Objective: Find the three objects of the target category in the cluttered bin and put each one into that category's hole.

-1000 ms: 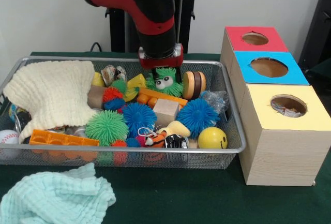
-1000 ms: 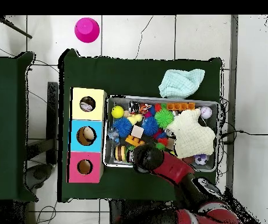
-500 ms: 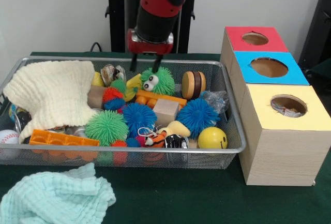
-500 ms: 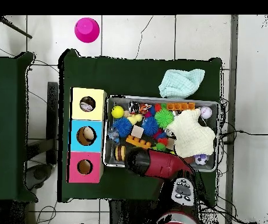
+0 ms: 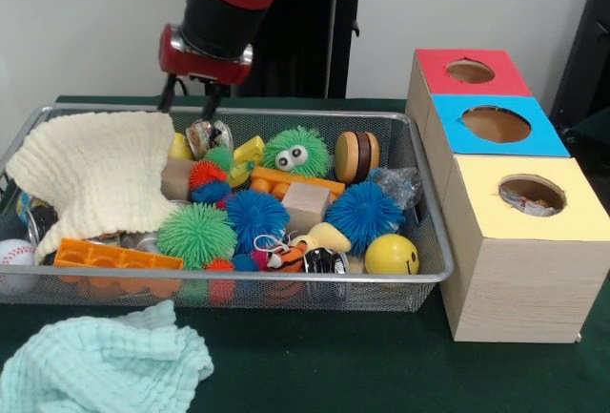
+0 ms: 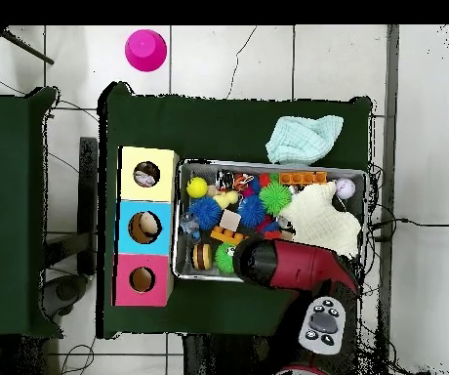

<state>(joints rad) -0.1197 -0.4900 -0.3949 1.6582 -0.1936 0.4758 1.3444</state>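
Gripper (image 5: 189,100) hangs above the far rim of the wire bin (image 5: 431,241), over the gap between the cream cloth (image 5: 100,176) and the toy pile, its two fingers (image 5: 211,103) spread apart and holding nothing. Arm (image 6: 292,268) covers the bin's robot-side edge in the overhead view. Green fuzzy toy with googly eyes (image 5: 294,151) sits in the bin toward the far side, beside a striped wooden disc (image 5: 356,154) and just behind an orange block (image 5: 297,182). Also in the bin: two blue spiky balls (image 5: 363,212), a green spiky ball (image 5: 196,235), a yellow smiley ball (image 5: 392,255), a wooden cube (image 5: 306,205) and an orange tray piece (image 5: 116,258). White baseball (image 5: 14,253) sits at the bin's end. Three boxes with round holes stand in a row beside the bin: red (image 5: 469,71), blue (image 5: 494,124), yellow (image 5: 530,196), something inside the yellow one. Mint cloth (image 5: 100,362) lies on the green table (image 5: 362,370) outside the bin. Pink cup (image 6: 146,49) stands on the floor.
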